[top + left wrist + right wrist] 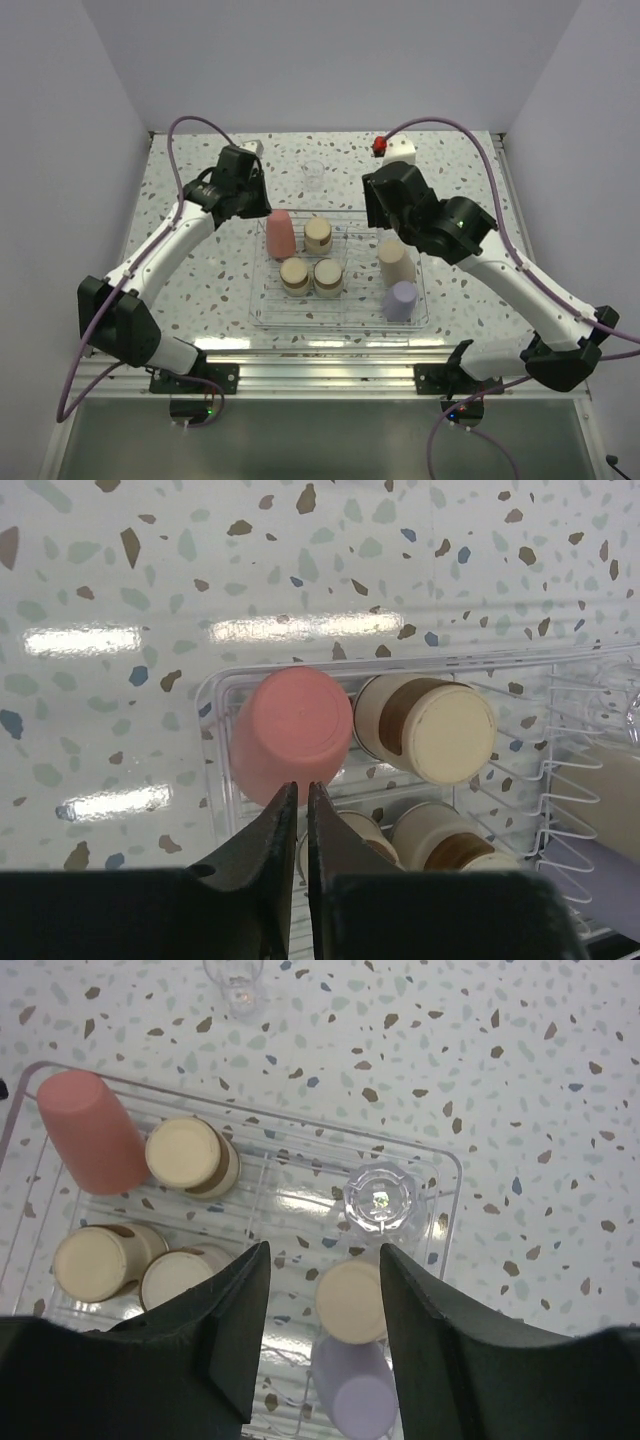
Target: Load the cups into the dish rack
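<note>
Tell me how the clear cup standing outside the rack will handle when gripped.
The clear cup looks small and see-through, so probably light, maybe brittle under a hard squeeze. Its glossy wall may slip. It stands alone on the smooth table, so a sideways nudge would likely slide or tip it.

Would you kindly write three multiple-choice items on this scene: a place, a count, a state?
1. Where on the speckled table stands the unloaded clear plastic tumbler?
A) beyond the large clear plastic dish rack's far wall
B) left of it
C) at the table's near edge

2. How many short cream cups with brown bands stand in the rack?
A) two
B) three
C) five

3. The right gripper is:
A) open, empty
B) shut on a cup
C) shut, empty

1A, it stands past the far wall; 2B, three show from above; 3A, its jaws stand wide apart.
</note>
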Tool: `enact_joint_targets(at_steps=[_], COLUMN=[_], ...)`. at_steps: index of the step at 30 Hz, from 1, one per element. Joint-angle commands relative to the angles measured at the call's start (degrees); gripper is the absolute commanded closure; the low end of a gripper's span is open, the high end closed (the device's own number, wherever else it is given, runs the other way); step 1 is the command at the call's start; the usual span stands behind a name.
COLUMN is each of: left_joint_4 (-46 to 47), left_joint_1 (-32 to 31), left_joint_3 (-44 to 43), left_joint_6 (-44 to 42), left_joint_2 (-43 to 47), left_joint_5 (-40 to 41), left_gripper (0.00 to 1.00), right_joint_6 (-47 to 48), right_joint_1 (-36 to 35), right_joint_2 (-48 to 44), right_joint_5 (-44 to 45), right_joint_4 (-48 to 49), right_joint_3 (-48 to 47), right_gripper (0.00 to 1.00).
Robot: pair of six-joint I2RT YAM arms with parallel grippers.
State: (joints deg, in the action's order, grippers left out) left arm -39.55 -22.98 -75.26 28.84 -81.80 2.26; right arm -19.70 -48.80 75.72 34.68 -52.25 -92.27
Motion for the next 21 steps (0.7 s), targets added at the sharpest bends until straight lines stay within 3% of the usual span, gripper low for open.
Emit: enact_joint_targets(at_steps=[1, 10, 21], left_joint_4=[7.03, 9.49, 10.28], left_joint_1=[0.22, 0.04, 0.04], left_joint_3=[-1.11, -1.56, 5.47], left_joint_6=[-1.15, -1.95, -2.21], left_joint_2=[-2.82, -7.93, -4.69], left_joint_5=[-4.98, -6.83, -6.74], left_gripper=[0.90, 0.98, 1.00], right_joint_6=[-3.23, -4.47, -4.73], right_joint_1=[-0.86, -0.78, -0.86], right_joint_2=[-0.31, -1.89, -1.19], right_joint_5=[0.40, -0.75, -3.56], right_joint_4=[-2.50, -3.21, -2.16], right_joint_3=[3.23, 5.78, 6.75], right_gripper=[0.49, 0.51, 0.53])
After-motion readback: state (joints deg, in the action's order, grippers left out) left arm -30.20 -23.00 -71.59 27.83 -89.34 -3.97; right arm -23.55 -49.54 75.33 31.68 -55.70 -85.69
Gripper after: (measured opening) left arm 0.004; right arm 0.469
